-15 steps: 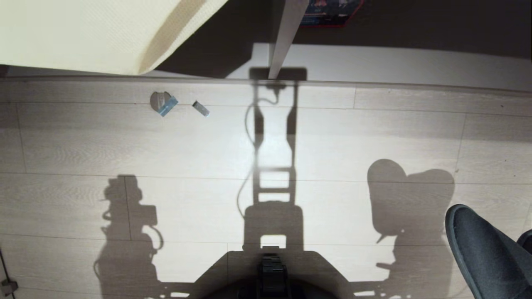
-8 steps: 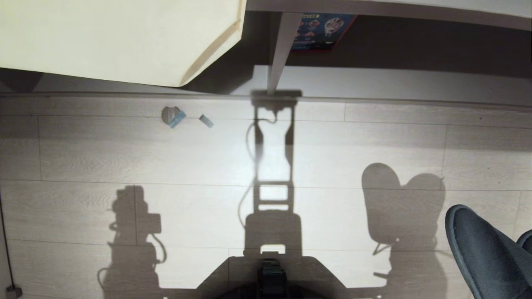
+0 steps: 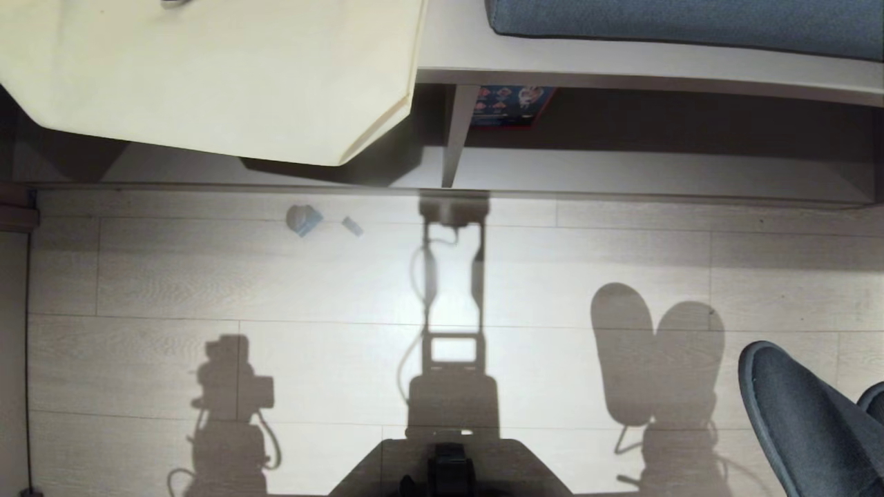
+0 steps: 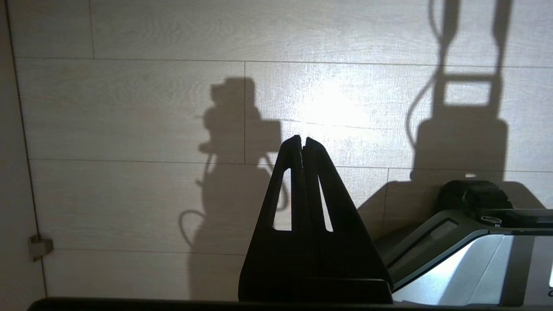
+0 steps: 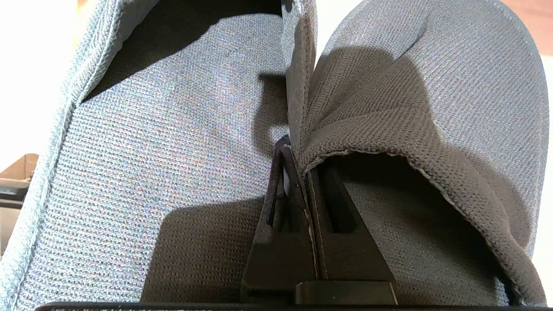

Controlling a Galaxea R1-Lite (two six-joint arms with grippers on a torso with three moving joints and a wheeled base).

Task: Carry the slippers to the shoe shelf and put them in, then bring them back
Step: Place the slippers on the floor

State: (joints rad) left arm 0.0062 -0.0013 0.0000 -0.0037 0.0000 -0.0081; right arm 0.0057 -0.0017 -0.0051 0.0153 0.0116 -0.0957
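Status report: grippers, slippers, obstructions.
Right gripper shut on slippers, held at lower right. Left gripper shut, empty, over floor. Shoe shelf ahead; cream bag overhangs its left side.

- In the head view the slippers (image 3: 804, 421) are cut off at the lower right corner; only the toes show.
- The right tool (image 5: 302, 151) is hidden where its tips run between the two slippers.
- Two small items (image 3: 304, 220) on the floor are too small to identify.
- The shoe shelf (image 3: 621, 148) interior is partly in shadow.
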